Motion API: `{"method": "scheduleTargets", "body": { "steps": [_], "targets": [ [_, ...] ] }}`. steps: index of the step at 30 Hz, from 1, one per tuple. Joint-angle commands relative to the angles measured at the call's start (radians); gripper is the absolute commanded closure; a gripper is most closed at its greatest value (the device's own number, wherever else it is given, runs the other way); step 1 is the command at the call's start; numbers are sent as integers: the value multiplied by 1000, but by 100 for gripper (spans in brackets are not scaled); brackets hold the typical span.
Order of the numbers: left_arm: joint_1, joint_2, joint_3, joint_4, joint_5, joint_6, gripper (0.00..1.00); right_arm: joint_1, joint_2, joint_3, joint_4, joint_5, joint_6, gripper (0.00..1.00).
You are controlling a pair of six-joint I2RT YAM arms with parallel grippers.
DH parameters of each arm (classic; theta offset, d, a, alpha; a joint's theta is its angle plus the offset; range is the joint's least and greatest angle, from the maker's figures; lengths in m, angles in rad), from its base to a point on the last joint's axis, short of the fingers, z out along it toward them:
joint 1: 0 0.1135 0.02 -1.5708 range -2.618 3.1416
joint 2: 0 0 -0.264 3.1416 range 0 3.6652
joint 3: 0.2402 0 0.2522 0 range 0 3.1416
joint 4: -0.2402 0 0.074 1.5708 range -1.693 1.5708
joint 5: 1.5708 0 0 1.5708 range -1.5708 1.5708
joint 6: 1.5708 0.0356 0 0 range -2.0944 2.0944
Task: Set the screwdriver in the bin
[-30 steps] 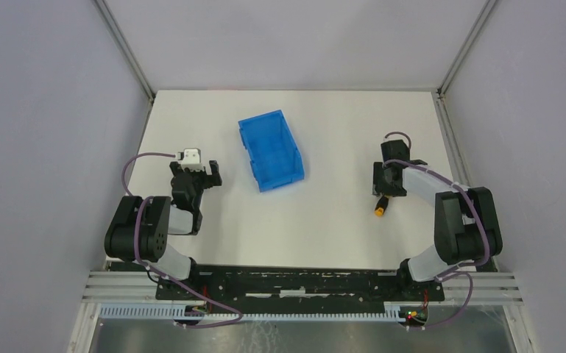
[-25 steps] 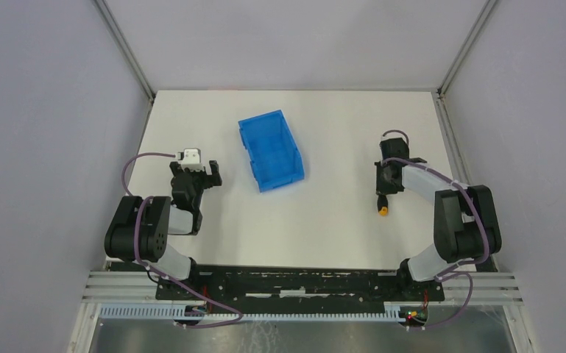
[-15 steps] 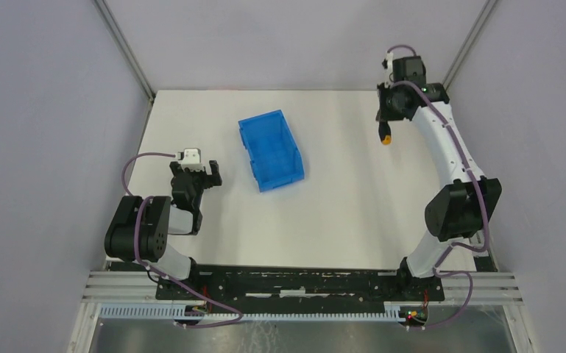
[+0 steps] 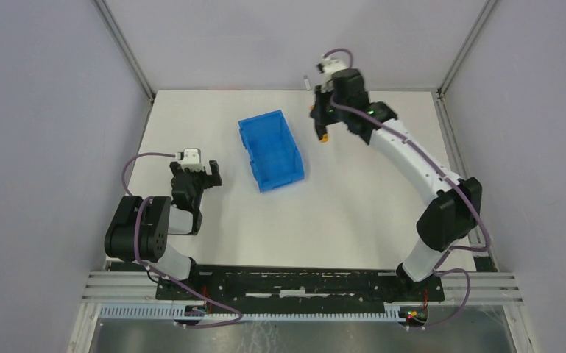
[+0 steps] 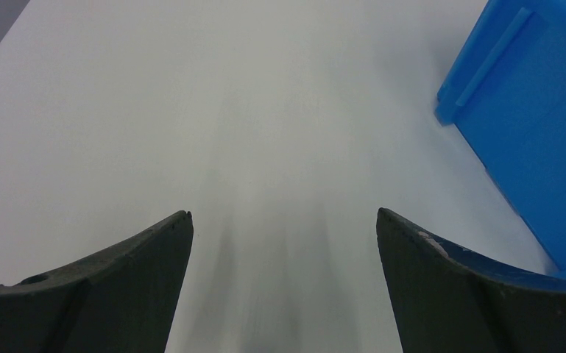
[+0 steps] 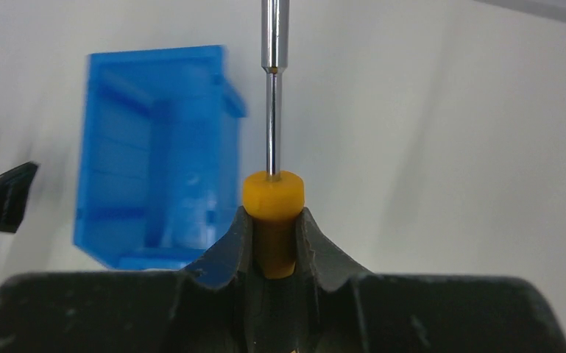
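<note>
In the right wrist view the screwdriver [image 6: 273, 198] has its shaft cut off by the top edge, and its lower handle is hidden between the right fingers [image 6: 228, 246]; the bin [image 6: 154, 154] behind is blurred. In the left wrist view the bin runs off the right edge, one corner showing. From above, near the far edge of the tabletop [image 4: 353, 213], the screwdriver is an orange speck, its shaft tip a pale silver piece.

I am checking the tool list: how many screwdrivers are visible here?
1. The screwdriver is held by its orange handle in the jaws of the right gripper, right of the bin in the top view. The arms may hide another.
</note>
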Motion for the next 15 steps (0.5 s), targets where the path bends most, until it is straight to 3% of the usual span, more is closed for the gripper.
{"method": "scheduleTargets", "body": {
  "steps": [1, 9, 15],
  "targets": [
    [5, -15, 4, 26, 7, -21, 0, 206, -3, -114, 542, 36, -94, 100],
    [5, -15, 4, 26, 6, -21, 0, 303, 374, 136, 405, 137, -201, 100],
    [5, -16, 4, 25, 6, -21, 0, 317, 434, 34, 417, 195, -215, 100]
  ]
}}
